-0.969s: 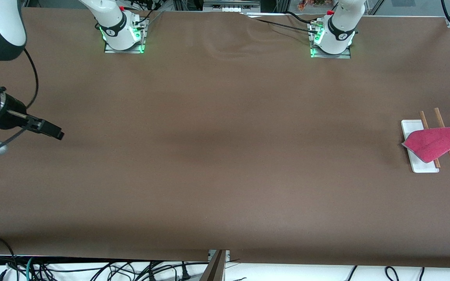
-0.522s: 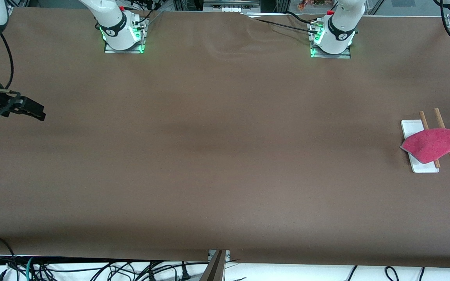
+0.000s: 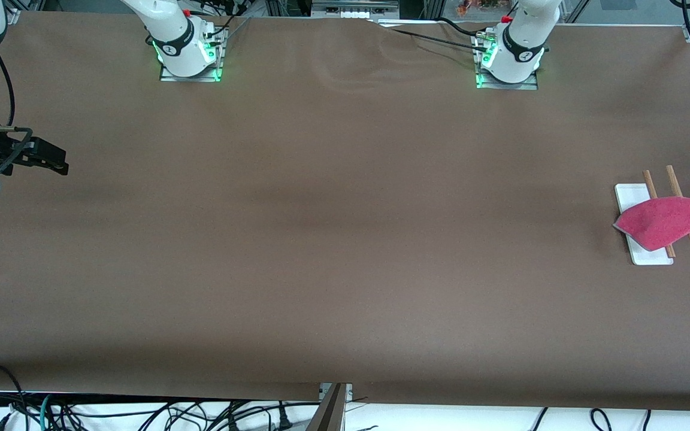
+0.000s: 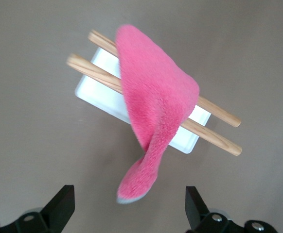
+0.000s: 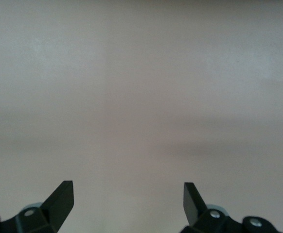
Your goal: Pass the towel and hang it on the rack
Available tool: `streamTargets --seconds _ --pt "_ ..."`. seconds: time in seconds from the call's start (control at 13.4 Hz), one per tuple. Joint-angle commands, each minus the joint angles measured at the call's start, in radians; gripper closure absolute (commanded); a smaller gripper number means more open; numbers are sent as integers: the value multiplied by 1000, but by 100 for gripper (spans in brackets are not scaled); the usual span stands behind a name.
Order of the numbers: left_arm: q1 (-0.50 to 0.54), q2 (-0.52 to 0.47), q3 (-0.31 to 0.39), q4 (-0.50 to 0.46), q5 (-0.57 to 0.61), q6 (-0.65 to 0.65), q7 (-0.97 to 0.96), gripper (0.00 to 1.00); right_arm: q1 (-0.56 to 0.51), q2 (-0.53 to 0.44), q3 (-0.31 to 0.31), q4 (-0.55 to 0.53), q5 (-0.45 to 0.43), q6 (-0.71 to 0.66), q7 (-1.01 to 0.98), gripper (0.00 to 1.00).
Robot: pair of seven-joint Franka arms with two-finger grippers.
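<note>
The pink-red towel (image 3: 662,220) is draped over the two wooden rods (image 3: 672,179) of the rack (image 3: 629,194) at the left arm's end of the table. In the left wrist view the towel (image 4: 156,97) lies across both rods (image 4: 219,138) above the white base (image 4: 97,90), with one corner hanging free. My left gripper (image 4: 128,206) is open and empty above that corner, apart from it; it is out of the front view. My right gripper (image 3: 57,164) is open and empty over bare table at the right arm's end, as the right wrist view (image 5: 127,199) shows.
The brown table cover (image 3: 345,239) spans the whole table. The two arm bases (image 3: 189,54) (image 3: 510,60) stand along the edge farthest from the front camera. Cables hang below the near edge.
My left gripper has let go of the towel's corner and drawn back out of the front view. The corner has sagged. My right gripper has drawn back toward the table's end.
</note>
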Motion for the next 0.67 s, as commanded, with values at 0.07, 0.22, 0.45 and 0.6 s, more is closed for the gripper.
streamTargets --seconds 0.07,0.22,0.45,0.6 --pt "-44 -119 -16 -2 13 -96 -102 0 -11 -24 11 -20 6 -8 11 0" --pt "-91 -159 -21 3 13 -179 -232 0 -8 -18 8 -13 6 -11 10 0" --pt "-185 -210 -21 1 16 -273 -451 0 -8 -13 8 -13 6 -10 10 0" --pt "-261 -268 -14 -23 15 -287 -583 0 -8 -11 8 -13 6 -10 10 0"
